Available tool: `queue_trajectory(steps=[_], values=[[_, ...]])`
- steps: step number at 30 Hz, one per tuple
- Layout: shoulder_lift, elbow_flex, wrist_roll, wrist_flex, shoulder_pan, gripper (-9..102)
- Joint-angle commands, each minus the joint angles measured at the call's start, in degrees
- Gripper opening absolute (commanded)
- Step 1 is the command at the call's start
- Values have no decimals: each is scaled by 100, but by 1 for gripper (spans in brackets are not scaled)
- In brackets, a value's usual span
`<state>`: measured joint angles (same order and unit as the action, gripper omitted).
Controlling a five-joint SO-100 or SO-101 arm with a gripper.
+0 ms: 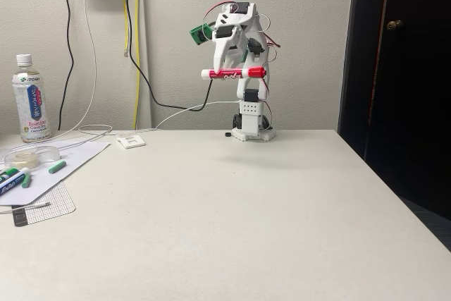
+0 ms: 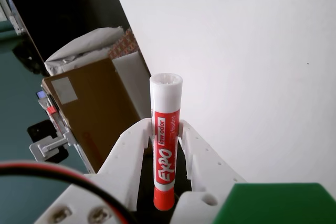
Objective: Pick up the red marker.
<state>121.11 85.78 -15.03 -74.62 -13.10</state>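
Two white fingers [image 2: 191, 145] of the gripper [image 1: 235, 73] clamp the red marker [image 1: 235, 73] crosswise nearer its white end, yet it stays level. In the fixed view it hangs at upper centre of the frame, well above the table [image 1: 232, 223], so the lift looks done. Other markers [image 1: 14, 177] lie at the left edge.

The red marker [image 1: 235, 73] lies level above the table [image 1: 232, 230], behind its middle.
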Motion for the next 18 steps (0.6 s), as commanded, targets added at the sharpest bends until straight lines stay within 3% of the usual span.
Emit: queue_trajectory(steps=[1, 18], values=[[229, -105, -18, 132, 290, 0], [281, -62, 149, 563, 1758, 0]])
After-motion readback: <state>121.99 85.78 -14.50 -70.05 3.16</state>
